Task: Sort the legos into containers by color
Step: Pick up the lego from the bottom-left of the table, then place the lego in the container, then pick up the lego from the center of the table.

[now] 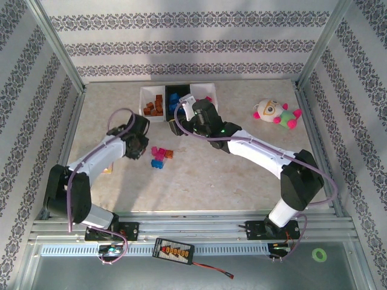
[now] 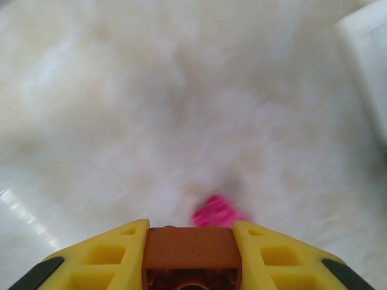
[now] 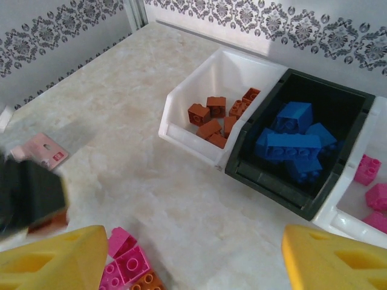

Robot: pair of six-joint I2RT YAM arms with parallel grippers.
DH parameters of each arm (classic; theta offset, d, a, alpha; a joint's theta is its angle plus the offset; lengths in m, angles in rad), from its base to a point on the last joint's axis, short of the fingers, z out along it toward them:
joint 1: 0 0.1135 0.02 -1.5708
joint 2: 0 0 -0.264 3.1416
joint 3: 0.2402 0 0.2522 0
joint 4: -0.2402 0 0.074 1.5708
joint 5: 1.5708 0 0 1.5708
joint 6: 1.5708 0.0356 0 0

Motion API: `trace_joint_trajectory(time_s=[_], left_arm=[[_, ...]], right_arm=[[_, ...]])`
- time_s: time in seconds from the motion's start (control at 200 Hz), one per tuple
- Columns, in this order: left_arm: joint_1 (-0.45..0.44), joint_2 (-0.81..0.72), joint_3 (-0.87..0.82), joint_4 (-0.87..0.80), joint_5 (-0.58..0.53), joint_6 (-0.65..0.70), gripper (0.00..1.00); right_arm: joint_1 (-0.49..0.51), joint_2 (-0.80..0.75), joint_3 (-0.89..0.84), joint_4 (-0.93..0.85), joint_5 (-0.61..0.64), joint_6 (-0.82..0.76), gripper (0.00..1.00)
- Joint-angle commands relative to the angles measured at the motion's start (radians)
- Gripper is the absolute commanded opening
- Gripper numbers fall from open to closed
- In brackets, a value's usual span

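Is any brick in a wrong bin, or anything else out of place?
Bins look right: orange-brown bricks in left white bin, blue bricks in black bin, pink bricks in right white bin. Not bricks: a plush toy at far right and a red-and-white packet by the left arm.

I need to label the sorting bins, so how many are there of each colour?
White bins: 2
Black bin: 1
Total: 3
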Motion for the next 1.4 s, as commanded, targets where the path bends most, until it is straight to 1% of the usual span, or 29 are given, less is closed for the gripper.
trace_joint_trajectory(time_s=[0.0,0.065,0.205,0.44,0.569,0.634,0.669,0.699,0.739,0.794,0.834,0.879,0.964,1.069,1.184,1.289,1.394], left_arm=[[0.05,0.102,0.16,0.027,-0.047,0.141,0.32],[0.073,0.181,0.274,0.015,-0.064,0.187,0.32],[0.113,0.362,0.524,-0.015,-0.05,0.245,0.32],[0.134,0.654,0.908,-0.116,-0.059,0.306,0.32],[0.134,0.821,1.167,-0.217,-0.071,0.351,0.33],[0.135,0.9,1.3,-0.278,-0.069,0.364,0.36],[0.135,0.931,1.362,-0.309,-0.07,0.366,0.39],[0.135,0.954,1.402,-0.333,-0.073,0.365,0.45],[0.135,0.969,1.435,-0.35,-0.072,0.365,0.57],[0.134,0.963,1.438,-0.35,-0.068,0.373,0.71],[0.133,0.949,1.431,-0.349,-0.07,0.383,0.77],[0.131,0.927,1.417,-0.348,-0.072,0.399,0.82],[0.127,0.864,1.361,-0.328,-0.066,0.442,0.89],[0.118,0.756,1.233,-0.286,-0.062,0.488,0.94],[0.113,0.592,0.997,-0.181,-0.045,0.509,0.96],[0.113,0.437,0.755,-0.088,-0.026,0.497,0.96],[0.114,0.299,0.547,-0.043,-0.022,0.474,0.97]], right_arm=[[-0.016,-0.039,-0.043,0.008,0.024,0.023,0.76],[-0.021,-0.046,-0.058,0.008,0.027,0.027,0.76],[-0.026,-0.051,-0.074,0.007,0.034,0.031,0.76],[-0.049,-0.039,-0.102,0.028,0.037,0.057,0.76],[-0.056,-0.026,-0.113,0.035,0.031,0.071,0.76],[-0.055,-0.02,-0.114,0.036,0.028,0.076,0.76],[-0.055,-0.017,-0.113,0.036,0.025,0.077,0.76],[-0.055,-0.014,-0.112,0.036,0.022,0.079,0.76],[-0.055,-0.01,-0.112,0.036,0.019,0.082,0.76],[-0.054,0.001,-0.11,0.035,0.008,0.083,0.76],[-0.055,0.013,-0.108,0.035,-0.012,0.079,0.77],[-0.055,0.03,-0.103,0.028,-0.048,0.064,0.77],[-0.048,0.07,-0.083,0.001,-0.133,0.016,0.78],[-0.026,0.124,-0.051,-0.053,-0.22,-0.085,0.81],[-0.004,0.2,0.001,-0.12,-0.302,-0.159,0.85],[0.011,0.274,0.04,-0.145,-0.308,-0.219,0.87],[0.027,0.354,0.09,-0.182,-0.316,-0.277,0.87]])
